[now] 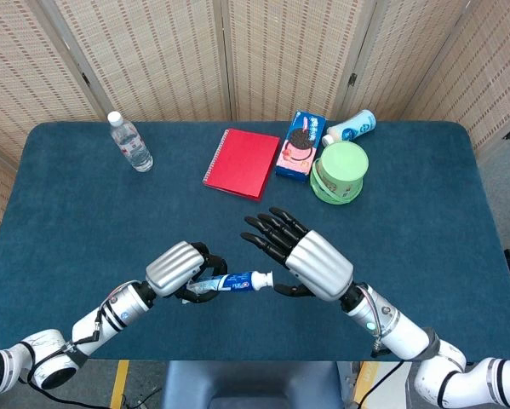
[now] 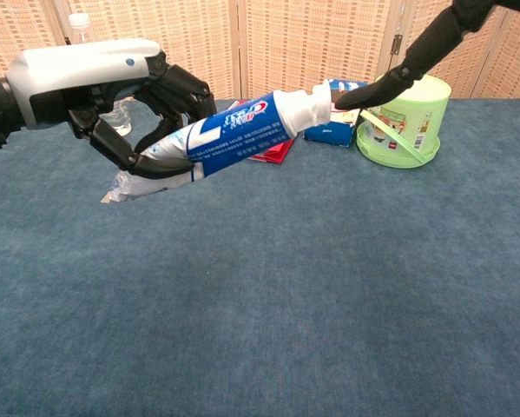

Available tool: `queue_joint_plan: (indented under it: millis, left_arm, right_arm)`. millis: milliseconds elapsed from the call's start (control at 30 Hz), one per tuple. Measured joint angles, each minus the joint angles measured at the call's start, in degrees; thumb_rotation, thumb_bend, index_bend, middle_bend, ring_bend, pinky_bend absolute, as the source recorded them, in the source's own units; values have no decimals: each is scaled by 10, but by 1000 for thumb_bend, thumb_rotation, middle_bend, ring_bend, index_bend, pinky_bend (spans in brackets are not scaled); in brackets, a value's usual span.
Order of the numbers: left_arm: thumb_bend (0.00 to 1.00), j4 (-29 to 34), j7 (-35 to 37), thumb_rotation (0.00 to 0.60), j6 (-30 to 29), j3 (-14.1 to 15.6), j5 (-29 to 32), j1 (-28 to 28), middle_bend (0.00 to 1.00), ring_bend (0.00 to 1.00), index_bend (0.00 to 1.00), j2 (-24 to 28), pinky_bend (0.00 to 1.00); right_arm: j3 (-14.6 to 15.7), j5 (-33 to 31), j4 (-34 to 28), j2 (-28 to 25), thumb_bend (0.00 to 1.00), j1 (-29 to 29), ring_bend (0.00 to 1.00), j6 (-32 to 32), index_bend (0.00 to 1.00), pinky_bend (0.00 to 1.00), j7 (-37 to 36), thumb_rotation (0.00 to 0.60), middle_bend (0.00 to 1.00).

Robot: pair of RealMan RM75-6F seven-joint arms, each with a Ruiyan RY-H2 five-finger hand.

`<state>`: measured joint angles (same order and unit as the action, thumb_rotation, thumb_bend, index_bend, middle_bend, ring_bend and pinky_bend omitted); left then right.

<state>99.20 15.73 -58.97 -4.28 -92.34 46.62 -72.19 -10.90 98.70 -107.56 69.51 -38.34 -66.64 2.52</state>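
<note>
Left hand (image 1: 180, 269): wrapped around the tail half of the toothpaste (image 1: 231, 282), holding it above the table (image 1: 67, 204); fingers curl under and over the tube.
Toothpaste: blue and white tube, held clear of the table, near the front edge, well in front of the notebook (image 1: 241, 163); nozzle end aims toward the right hand and tilts slightly up in the chest view.
Right hand (image 1: 310, 264): fingers (image 1: 267, 232) spread wide and straight, holding nothing; one dark fingertip (image 2: 351, 96) meets the white nozzle end of the tube.
Cap: I cannot tell whether it sits on the nozzle or has come off.
Notebook: red, flat on the table near its back edge.
Biscuit box (image 1: 298, 145): blue, just right of the notebook.
Tub (image 1: 340, 171): green, lidded, just right of the box, well behind the right hand.
White bottle (image 1: 352, 127): lying on its side behind the tub.
Water bottle (image 1: 130, 142): clear, well left of the notebook.
</note>
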Motion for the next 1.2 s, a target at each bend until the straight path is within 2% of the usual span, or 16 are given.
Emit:
queue_joint_plan:
  millis: [300,367,433,567,633,833,1200]
  left_arm:
    - [389,-18,28,600,-27,1,-2,-15,806,744,727,-5,457]
    - [388,-25,35,600,-33,4,-6,-19,807,744,727,-6,457]
    - [389,-29,40,600,-39,5,-9,-22,806,744,727,-7,457]
    - [388,-34,43,600,-49,5,-13,-26,807,744,728,-12,457]
    - [389,-37,39,600,-52,4,-15,-27,807,745,728,-15,457]
    - [388,-39,32,600,-57,3,-14,-30,807,744,728,-22,457]
    - [389,-31,33,600,-60,-7,-12,-28,807,744,728,-28,456]
  right_arm:
    - [10,0,-13,-20,0,15,0,-26,0,0,-19,600,0]
    - [15,0,-17,-27,0,19,0,-28,0,0,-26,575,0]
    - [19,-2,-23,-31,0,21,0,-28,0,0,-43,493,0]
    - [23,-5,-28,-35,0,20,0,-24,0,0,-86,216,0]
    - [26,-6,-28,-36,0,18,0,-23,0,0,-113,118,0]
    - [29,-13,-28,-33,0,10,0,-13,0,0,-164,33,0]
    - [25,-26,-2,0,0,-16,0,9,0,0,-218,27,0]
